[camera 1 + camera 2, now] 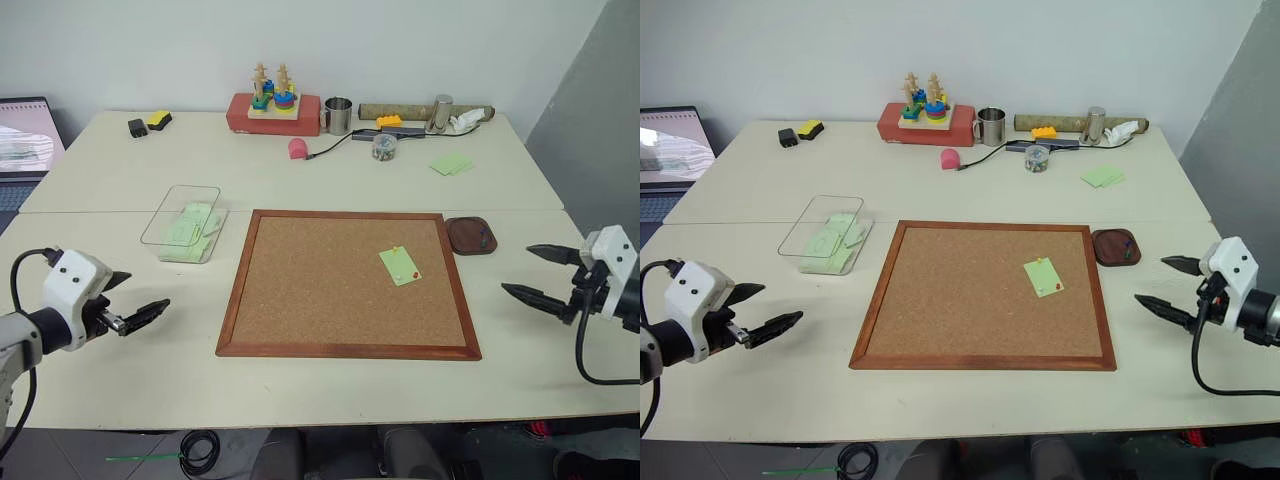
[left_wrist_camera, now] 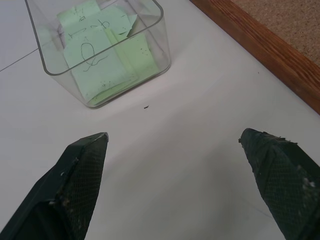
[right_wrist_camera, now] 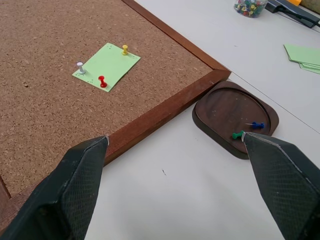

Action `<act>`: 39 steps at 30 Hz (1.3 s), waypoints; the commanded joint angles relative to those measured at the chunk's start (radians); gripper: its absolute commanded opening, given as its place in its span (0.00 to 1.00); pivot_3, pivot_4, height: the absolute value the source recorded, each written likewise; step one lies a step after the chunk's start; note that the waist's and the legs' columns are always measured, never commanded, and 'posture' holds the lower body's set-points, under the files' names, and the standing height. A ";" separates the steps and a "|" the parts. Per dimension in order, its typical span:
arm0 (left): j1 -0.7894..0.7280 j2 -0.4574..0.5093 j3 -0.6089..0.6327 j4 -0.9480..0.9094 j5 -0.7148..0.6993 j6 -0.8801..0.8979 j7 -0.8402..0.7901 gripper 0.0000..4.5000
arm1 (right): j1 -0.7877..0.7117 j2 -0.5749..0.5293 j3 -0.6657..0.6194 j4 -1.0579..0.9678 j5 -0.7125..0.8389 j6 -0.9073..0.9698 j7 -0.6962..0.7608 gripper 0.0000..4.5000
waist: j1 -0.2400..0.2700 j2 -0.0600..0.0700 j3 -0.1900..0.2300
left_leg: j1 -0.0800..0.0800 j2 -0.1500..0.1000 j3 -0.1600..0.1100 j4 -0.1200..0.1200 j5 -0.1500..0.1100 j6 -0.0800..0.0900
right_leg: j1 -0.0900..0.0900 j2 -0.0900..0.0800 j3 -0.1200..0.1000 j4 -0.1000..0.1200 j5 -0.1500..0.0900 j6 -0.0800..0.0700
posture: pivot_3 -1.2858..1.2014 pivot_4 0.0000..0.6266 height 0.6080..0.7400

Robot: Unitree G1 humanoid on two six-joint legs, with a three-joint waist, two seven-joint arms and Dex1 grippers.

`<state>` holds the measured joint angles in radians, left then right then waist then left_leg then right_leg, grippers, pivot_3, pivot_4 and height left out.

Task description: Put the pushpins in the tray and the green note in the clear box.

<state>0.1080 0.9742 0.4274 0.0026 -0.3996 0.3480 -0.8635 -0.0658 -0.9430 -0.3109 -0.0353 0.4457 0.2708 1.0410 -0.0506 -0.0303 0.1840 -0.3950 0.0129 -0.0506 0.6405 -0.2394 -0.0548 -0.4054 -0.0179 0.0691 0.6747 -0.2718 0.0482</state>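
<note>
green note point(image 3: 106, 65) lying pinned on corkboard point(image 1: 340, 290), yellow pushpin point(image 3: 124, 49) and red pushpin point(image 3: 102, 81) sticking in it, white pin beside them. tray point(image 3: 232, 117) sitting just off board's corner, already holding blue and green pins. clear box point(image 1: 184, 222) sitting left of board, green slips inside. left gripper point(image 1: 128, 299) and right gripper point(image 1: 541, 273) hovering over table, jaws spread wide, holding nothing. risks: tiny pinheads slipping from wide fingers; note tearing if pulled while pinned.
</note>
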 commanded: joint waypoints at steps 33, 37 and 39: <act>-0.281 -0.044 -0.133 -0.129 -0.098 0.139 -0.105 1.00 | 0.039 0.050 -0.058 -0.109 -0.009 0.030 -0.064 1.00 | 0.005 0.000 0.000 | -0.001 -0.001 -0.001 0.003 0.000 0.000 | 0.000 0.000 0.000 0.003 0.001 0.001 | 0.52 0.24 1.00; -0.348 -0.065 -0.234 -0.198 -0.083 0.148 -0.121 0.92 | 0.051 0.059 -0.060 -0.139 0.000 0.049 -0.075 1.00 | 0.007 0.000 0.000 | -0.001 -0.001 -0.001 0.003 0.000 0.000 | 0.000 0.000 0.000 0.003 0.001 0.001 | 0.52 0.24 1.00; -0.392 -0.106 -0.282 -0.215 -0.083 0.158 -0.107 0.86 | 0.052 0.065 -0.057 -0.153 0.005 0.058 -0.080 1.00 | 0.010 0.000 0.000 | -0.001 -0.001 -0.001 0.003 0.000 0.000 | 0.000 0.000 0.000 0.003 0.001 0.001 | 0.52 0.24 1.00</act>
<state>-0.2464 0.8921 0.1824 -0.1670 -0.4746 0.4988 -0.9791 -0.0119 -0.8836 -0.3382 -0.1412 0.4240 0.3217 0.9727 -0.0406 -0.0303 0.1839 -0.3959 0.0115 -0.0516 0.6442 -0.2393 -0.0548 -0.4050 -0.0175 0.0693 0.6780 -0.2709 0.0496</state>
